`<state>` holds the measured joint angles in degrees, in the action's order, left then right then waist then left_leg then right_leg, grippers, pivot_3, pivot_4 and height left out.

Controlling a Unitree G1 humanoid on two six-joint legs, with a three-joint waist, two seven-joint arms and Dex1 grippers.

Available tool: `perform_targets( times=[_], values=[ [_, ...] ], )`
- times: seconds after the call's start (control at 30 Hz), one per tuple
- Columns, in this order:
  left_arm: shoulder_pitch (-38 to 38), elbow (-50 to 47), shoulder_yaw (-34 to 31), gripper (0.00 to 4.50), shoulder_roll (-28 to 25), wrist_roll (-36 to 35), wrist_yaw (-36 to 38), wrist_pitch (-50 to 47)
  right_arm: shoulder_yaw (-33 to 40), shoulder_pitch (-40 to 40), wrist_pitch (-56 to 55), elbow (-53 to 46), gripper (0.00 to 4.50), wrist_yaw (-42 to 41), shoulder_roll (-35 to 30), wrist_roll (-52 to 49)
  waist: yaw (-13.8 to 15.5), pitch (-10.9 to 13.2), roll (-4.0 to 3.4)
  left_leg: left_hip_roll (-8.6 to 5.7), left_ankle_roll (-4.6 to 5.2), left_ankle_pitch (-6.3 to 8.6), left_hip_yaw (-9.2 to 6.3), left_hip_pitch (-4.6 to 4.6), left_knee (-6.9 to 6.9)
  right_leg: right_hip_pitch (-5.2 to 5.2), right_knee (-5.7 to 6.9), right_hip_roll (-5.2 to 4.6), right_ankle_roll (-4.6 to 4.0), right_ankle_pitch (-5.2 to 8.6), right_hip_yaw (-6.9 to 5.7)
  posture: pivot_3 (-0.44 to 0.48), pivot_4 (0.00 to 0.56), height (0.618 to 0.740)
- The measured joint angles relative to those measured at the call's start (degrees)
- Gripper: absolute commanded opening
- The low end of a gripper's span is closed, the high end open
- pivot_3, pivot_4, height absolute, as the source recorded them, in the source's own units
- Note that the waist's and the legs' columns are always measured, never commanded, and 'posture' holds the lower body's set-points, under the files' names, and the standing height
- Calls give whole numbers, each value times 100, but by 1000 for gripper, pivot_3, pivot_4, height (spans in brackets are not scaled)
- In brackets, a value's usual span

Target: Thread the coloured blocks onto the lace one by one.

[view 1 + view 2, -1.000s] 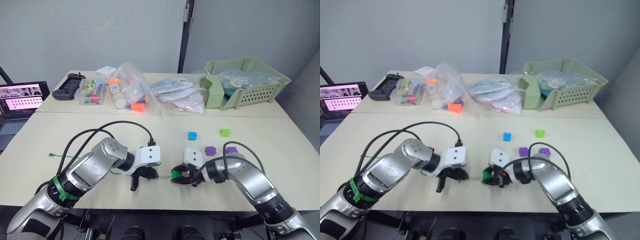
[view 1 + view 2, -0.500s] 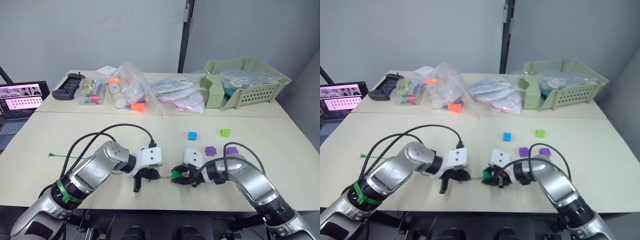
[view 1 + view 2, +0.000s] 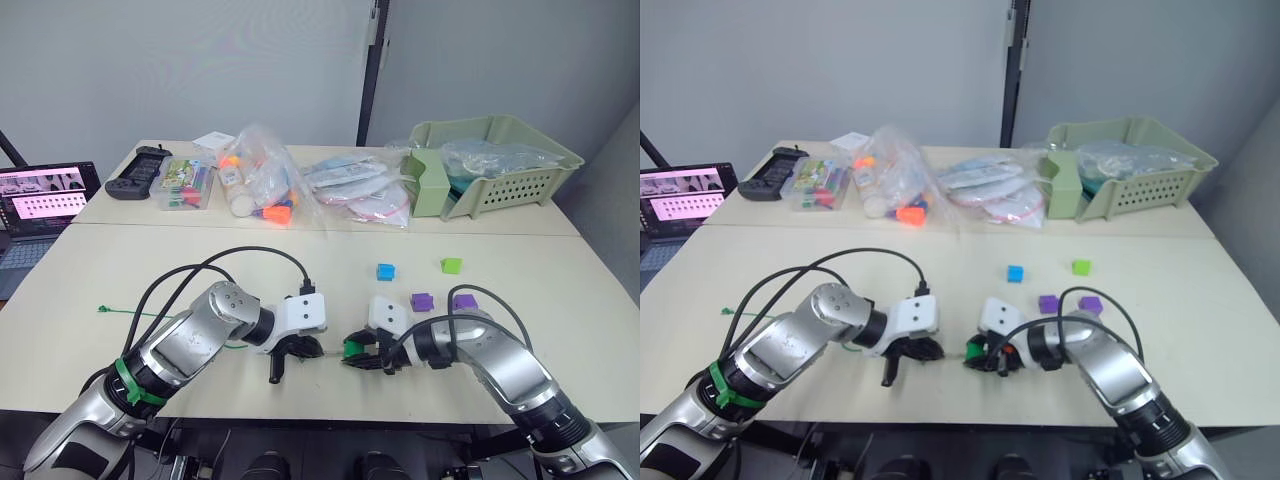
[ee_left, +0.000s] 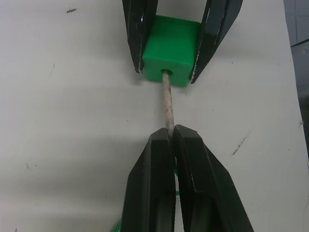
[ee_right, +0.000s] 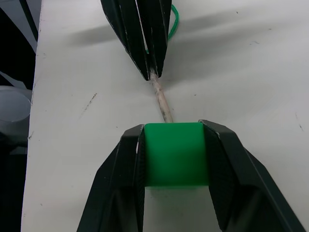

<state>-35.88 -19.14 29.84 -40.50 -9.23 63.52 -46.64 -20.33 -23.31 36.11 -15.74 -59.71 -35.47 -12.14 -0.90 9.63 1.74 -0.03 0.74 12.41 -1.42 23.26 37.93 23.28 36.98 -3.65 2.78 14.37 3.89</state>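
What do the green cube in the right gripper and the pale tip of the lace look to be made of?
The green cube, clamped in the right gripper, looks like moulded plastic: even colour, smooth matte faces, crisp edges, a clean round hole. The pale lace tip, pinched by the left gripper, looks stiffened, perhaps wrapped or coated cord: it stays straight and its surface is faintly mottled. The exact material is unclear.

smooth matt plastic green block (image 4: pixel 170 50)

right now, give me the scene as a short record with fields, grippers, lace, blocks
left gripper: shut on the lace's pale tip
right gripper: shut on the darker green block
lace tip: in the block's hole
loose blocks: blue block, light green block, two purple blocks, all on the table
back of table: basket, bagged toys
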Motion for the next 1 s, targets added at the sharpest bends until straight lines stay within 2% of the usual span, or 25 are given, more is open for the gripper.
perform_targets(
  times=[0.37,0.7,0.87,1.0],
  values=[
    [-34,111,60,0,140,6,36,2,-97,-26,73,-74,1175,68,68,5,0,0,0,0,0,0,0,0,0,0,0,1,0,0,0,0,150,740],
    [-193,708,260,0,834,221,-47,312,-114,-45,251,-175,1175,245,81,22,26,-1,-1,-4,0,0,0,-1,3,-9,0,1,0,0,0,0,150,740],
    [-11,1033,34,0,1078,201,-43,600,-39,2,372,-224,1175,317,51,23,83,-3,-2,-5,0,0,-1,-2,27,-26,-10,-1,2,0,-1,0,150,740],
    [183,1364,-237,1364,1166,174,-27,1174,41,116,498,-360,1175,399,53,-7,95,-3,-1,-2,0,0,-3,6,30,-16,-7,-1,1,0,-1,0,150,740]
  ],
)
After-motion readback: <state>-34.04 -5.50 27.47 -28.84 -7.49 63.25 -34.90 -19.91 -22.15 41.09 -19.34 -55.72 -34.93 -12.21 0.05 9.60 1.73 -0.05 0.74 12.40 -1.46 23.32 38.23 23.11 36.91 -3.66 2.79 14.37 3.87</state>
